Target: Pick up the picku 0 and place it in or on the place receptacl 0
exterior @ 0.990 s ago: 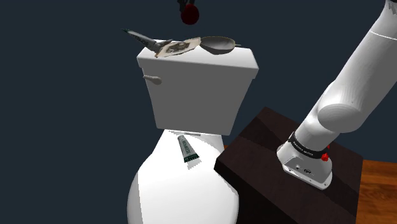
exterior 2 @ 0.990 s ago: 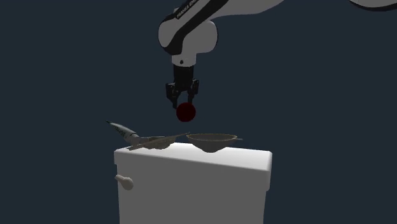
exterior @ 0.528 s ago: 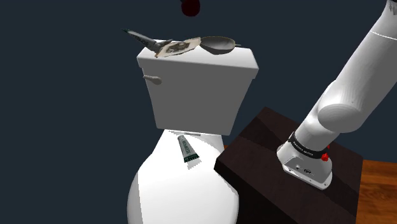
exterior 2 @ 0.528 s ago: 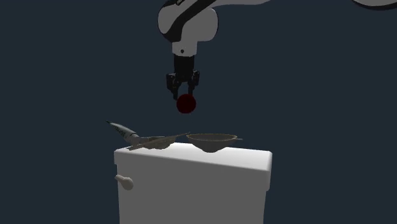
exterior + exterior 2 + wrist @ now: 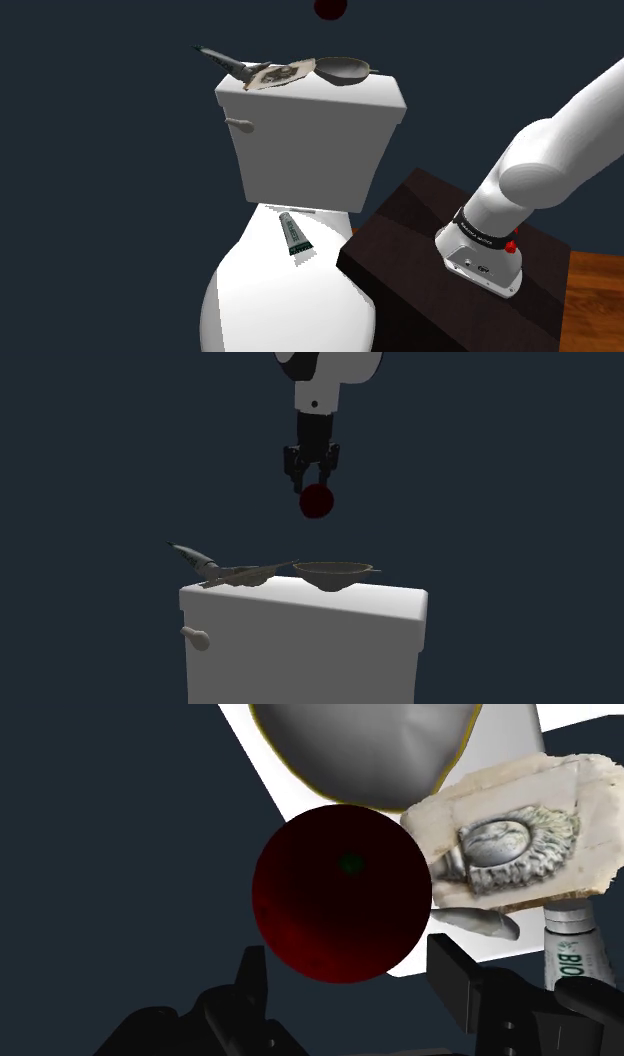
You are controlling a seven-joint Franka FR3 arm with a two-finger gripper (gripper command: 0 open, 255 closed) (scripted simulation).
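Observation:
A dark red ball [image 5: 317, 501] hangs in the air with my black gripper [image 5: 313, 487] shut on it from above. In the second exterior view it is high over the toilet tank [image 5: 300, 642], slightly to the left of the shallow grey bowl [image 5: 335, 572] on the lid. The shoulder view catches the ball [image 5: 330, 8] at its top edge, above the bowl [image 5: 343, 69]. In the wrist view the ball [image 5: 342, 892] sits in the gripper [image 5: 350, 969], clasped by both fingers, with the bowl [image 5: 365, 749] beyond it.
A beige fossil slab [image 5: 275, 73] and a grey utensil [image 5: 222, 60] lie beside the bowl on the tank lid. A tube [image 5: 294, 235] rests on the closed toilet seat. The dark stand [image 5: 420, 260] carries the arm's base. A flush handle [image 5: 238, 123] sticks out of the tank.
The gripper has risen with the red ball and shifted toward the second exterior view's right, closer to being over the bowl. Nothing on the tank has moved.

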